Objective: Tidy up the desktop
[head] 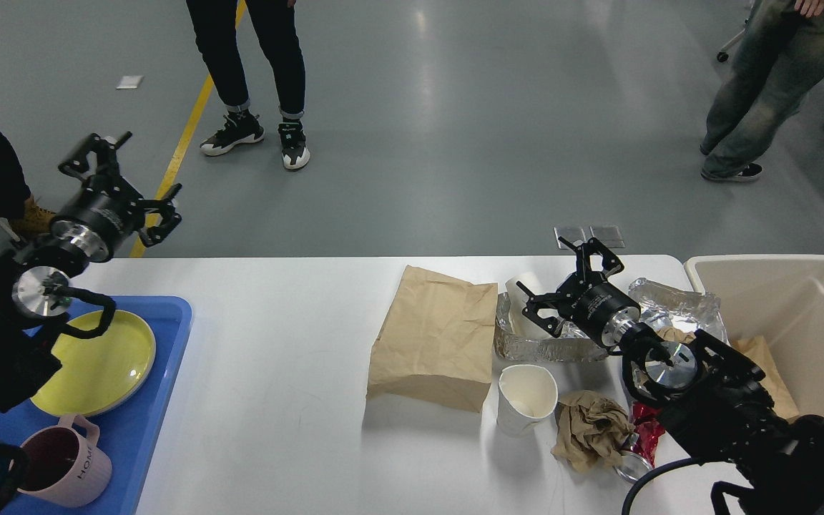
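Note:
The white desktop (276, 343) carries litter on its right half. A flat brown paper bag (437, 336) lies near the middle. Right of it sit a crumpled foil tray (548, 347) with a white cup (526, 293) in it, a dented white paper cup (526, 397), a crumpled brown paper ball (591, 429) and a red wrapper (644, 433). My right gripper (569, 279) hovers open over the foil tray and the cup in it, holding nothing. My left gripper (122, 179) is raised above the table's far left corner, open and empty.
A blue tray (154, 400) at the left holds a yellow plate (108, 365) and a pink mug (61, 461). A beige bin (805, 322) with brown paper inside stands at the right. More foil (673, 304) lies beside it. People stand on the floor beyond the table.

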Controlling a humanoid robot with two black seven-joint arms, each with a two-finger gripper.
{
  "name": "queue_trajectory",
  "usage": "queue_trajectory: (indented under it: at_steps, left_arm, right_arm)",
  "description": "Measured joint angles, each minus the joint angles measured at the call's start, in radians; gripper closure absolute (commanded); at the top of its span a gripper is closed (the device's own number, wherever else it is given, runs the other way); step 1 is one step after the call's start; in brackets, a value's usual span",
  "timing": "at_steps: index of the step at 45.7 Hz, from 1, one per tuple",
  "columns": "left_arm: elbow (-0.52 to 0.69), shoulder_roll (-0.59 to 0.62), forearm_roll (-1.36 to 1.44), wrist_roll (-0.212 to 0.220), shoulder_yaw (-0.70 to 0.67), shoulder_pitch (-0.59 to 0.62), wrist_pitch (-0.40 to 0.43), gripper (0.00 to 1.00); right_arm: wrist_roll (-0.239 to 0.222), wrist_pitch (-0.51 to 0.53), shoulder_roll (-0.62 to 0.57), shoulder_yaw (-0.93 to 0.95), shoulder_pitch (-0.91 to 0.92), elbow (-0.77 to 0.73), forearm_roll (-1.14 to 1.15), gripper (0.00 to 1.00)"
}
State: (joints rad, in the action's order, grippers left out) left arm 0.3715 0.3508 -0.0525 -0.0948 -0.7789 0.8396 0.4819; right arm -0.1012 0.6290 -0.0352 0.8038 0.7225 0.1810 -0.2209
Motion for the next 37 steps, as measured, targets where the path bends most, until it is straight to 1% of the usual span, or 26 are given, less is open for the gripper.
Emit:
queue_trajectory:
  at_steps: [6,14,17,24,37]
  left_arm:
    - [-0.006,-0.059,-0.010,0.000,-0.015,-0.001,-0.020,0.04]
    - [-0.029,-0.134,-0.069,0.004,-0.146,-0.029,-0.033,0.04]
    - [-0.036,-0.161,-0.073,0.004,-0.174,-0.040,-0.034,0.04]
    - [-0.044,-0.198,-0.073,-0.001,-0.186,-0.057,-0.037,0.04]
    - [-0.046,-0.228,-0.072,-0.001,-0.186,-0.062,-0.069,0.04]
  right_arm:
    - [0.000,0.000,0.000,0.000,0.000,0.000,0.000,0.00]
    - [0.000,0.000,0.000,0.000,0.000,0.000,0.000,0.00]
    - [0.000,0.000,0.000,0.000,0.000,0.000,0.000,0.00]
    - [0.000,0.000,0.000,0.000,0.000,0.000,0.000,0.00]
    - [0.000,0.000,0.000,0.000,0.000,0.000,0.000,0.00]
